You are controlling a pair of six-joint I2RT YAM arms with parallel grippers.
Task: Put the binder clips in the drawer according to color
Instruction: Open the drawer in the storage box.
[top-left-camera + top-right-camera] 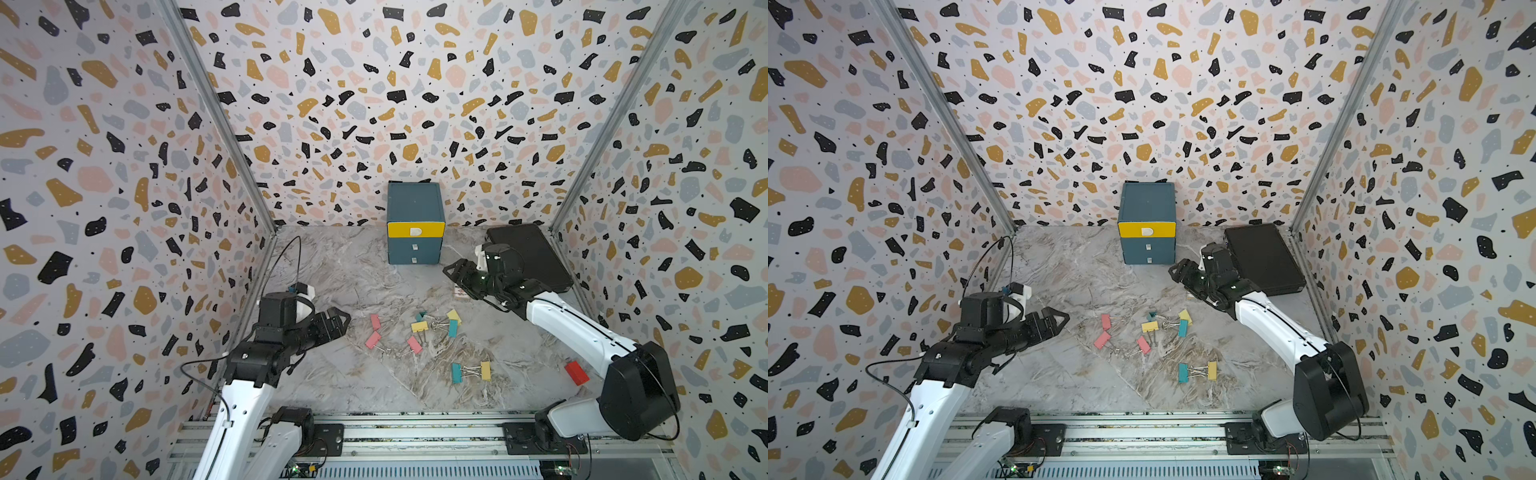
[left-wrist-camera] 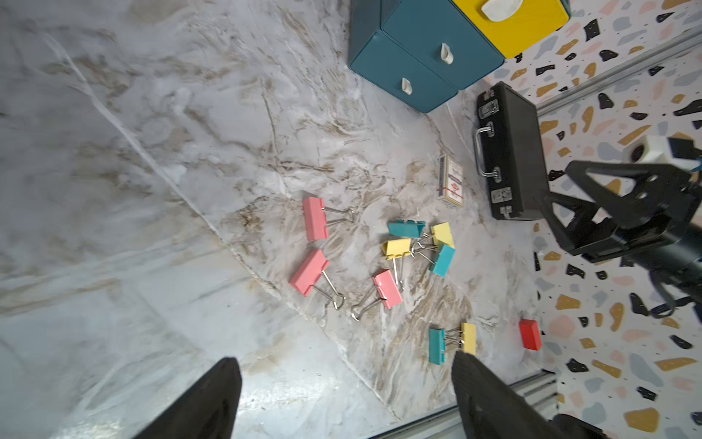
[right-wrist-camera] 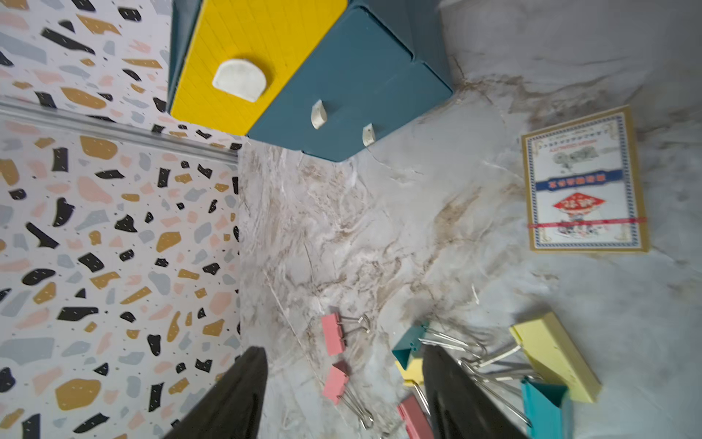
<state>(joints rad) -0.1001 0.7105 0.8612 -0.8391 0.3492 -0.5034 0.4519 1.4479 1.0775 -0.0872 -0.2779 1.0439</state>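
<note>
While you hang over the marble table (image 1: 332,386), what are you holding?

Nothing. My left gripper (image 1: 341,321) stands spread and empty, just left of the clips. My right gripper (image 1: 453,272) is parted too, with nothing between its fingers (image 3: 235,395), and it sits farther off near the chest.

Where are the binder clips (image 1: 1143,345), nearest first?

All loose on the table. Nearest me, a teal clip (image 1: 456,372) and a yellow clip (image 1: 485,370) lie with their wire handles meeting. A red block (image 1: 577,372) sits off to their right. Farther in, three pink clips (image 1: 414,345) lie on the left, and right of them two yellow and two teal make a tangle (image 1: 419,326), their handles crossing.

Any writing you can read?

Only the card packet (image 3: 585,182) carries print. It lies just beyond the tangle, below my right gripper. I see a blue band of characters and a red diamond emblem, but the lettering is too blurred to read.

And the drawer?

Farthest of all, against the back wall, stands the drawer chest (image 1: 415,199), with a yellow front (image 1: 415,230) on top, two teal fronts beneath and white pulls. A black briefcase (image 1: 536,257) lies flat to its right.
</note>
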